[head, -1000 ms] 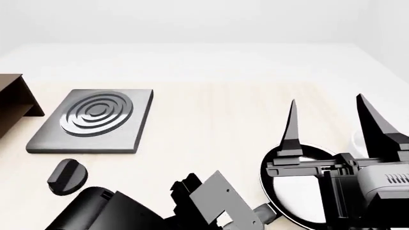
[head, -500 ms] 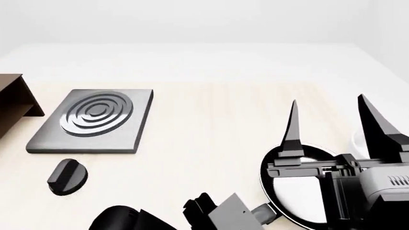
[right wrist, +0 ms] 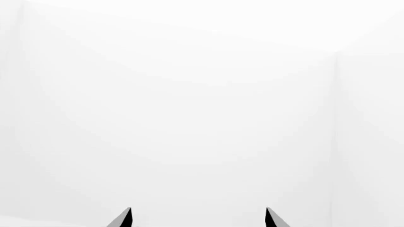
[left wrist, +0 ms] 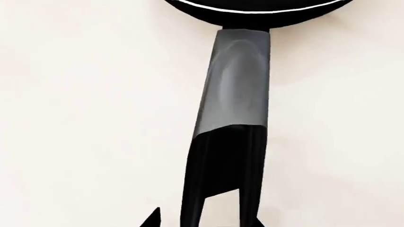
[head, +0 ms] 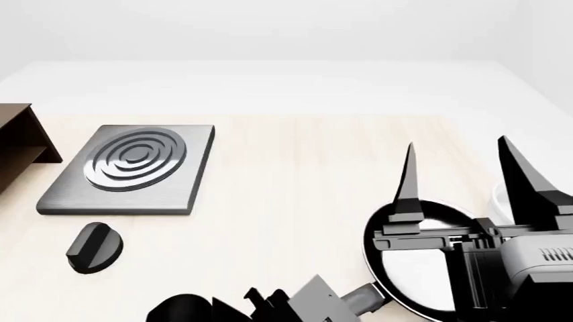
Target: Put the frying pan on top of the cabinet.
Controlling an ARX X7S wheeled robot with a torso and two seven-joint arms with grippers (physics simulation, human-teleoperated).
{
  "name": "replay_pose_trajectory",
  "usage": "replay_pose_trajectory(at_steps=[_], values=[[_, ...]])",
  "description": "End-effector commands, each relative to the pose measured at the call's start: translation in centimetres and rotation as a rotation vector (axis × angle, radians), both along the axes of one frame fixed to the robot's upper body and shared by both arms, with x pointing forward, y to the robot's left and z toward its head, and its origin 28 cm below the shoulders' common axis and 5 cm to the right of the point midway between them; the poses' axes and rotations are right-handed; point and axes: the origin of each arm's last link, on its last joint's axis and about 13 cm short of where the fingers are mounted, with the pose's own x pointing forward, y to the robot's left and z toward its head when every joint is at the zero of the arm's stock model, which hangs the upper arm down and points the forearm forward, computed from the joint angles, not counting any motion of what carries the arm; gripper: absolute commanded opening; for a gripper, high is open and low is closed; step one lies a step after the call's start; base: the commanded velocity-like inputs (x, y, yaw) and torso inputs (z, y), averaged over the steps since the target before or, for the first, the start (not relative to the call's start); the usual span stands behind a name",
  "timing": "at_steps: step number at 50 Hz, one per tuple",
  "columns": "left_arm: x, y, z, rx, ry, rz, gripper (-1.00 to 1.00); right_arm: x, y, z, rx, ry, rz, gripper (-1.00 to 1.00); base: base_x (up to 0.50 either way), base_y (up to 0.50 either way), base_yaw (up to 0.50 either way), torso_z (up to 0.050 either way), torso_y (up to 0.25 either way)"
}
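The frying pan (head: pixel 394 231) lies on the table at the lower right of the head view, black with a glossy inside, much of it hidden behind my right arm. Its dark grey handle (left wrist: pixel 235 90) runs back between the fingers of my left gripper (left wrist: pixel 207 221). That gripper is open, with one fingertip (left wrist: pixel 153 218) standing apart from the handle. My right gripper (head: pixel 457 142) hovers above the pan, open and empty, and in its wrist view (right wrist: pixel 198 217) faces only a white wall. The cabinet (head: pixel 16 141) shows as a dark brown corner at the far left edge.
A square grey plate with concentric rings (head: pixel 134 168) lies left of centre, with a small black knob (head: pixel 94 247) in front of it. A white round thing (head: pixel 498 201) peeks out behind my right gripper. My left arm (head: pixel 309 302) fills the bottom edge.
My left arm has slid right and lower in the head view, closing on the pan's handle. The right gripper and the pan have stayed put.
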Motion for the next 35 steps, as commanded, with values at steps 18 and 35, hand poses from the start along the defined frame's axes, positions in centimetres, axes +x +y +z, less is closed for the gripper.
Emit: replay_pose_trajectory(at_steps=[18, 35], values=[[1.4, 1.9, 1.8, 0.006, -0.149, 0.079, -1.00, -0.1, 0.0, 0.0, -0.001, -0.001, -0.001, 1.00, 0.00, 0.00, 0.00, 0.000, 0.000], [3.5, 8.7, 6.8, -0.134, -0.279, 0.345, -1.00, -0.1, -0.1, 0.2, -0.004, -0.007, -0.008, 1.00, 0.00, 0.00, 0.00, 0.000, 0.002]])
